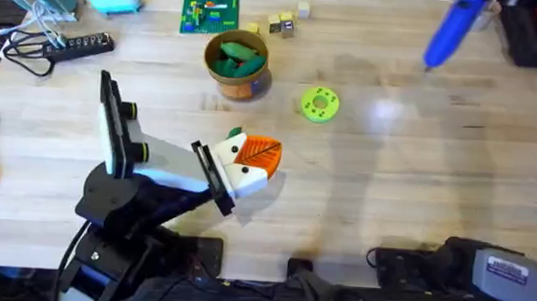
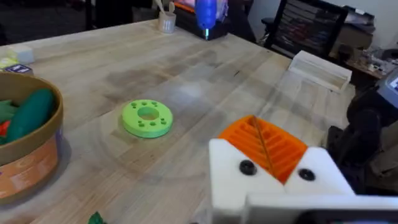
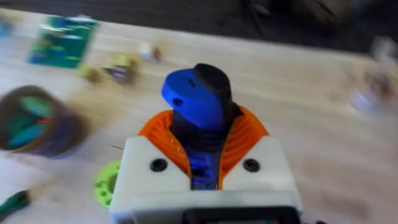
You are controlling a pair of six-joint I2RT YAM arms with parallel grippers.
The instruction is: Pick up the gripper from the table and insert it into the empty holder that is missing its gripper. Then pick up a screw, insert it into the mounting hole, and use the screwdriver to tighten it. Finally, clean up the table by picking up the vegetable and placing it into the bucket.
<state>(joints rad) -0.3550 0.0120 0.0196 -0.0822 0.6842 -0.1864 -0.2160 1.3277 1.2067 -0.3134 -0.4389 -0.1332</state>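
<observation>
While raised, screwdriver [image 3: 198, 106] btwn right fingers [image 3: 249, 140]

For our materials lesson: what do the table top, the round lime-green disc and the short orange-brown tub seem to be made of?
Pale wooden table top: wood, likely butcher-block, with visible grain and plank seams, satin sheen. Round lime-green disc: probably matte moulded or printed plastic, uniform colour, neat ring of holes. Short orange-brown tub: looks like cardboard or paper, thin rim, dull printed wall.

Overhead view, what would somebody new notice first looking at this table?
Probably the bright blue screwdriver raised over the table's far right, shown by the right wrist view clamped in the right gripper. Next, the left gripper, white with an orange pad, low over the table's middle. Beyond it sit the orange-brown bucket of green pieces and a lime-green disc.
</observation>
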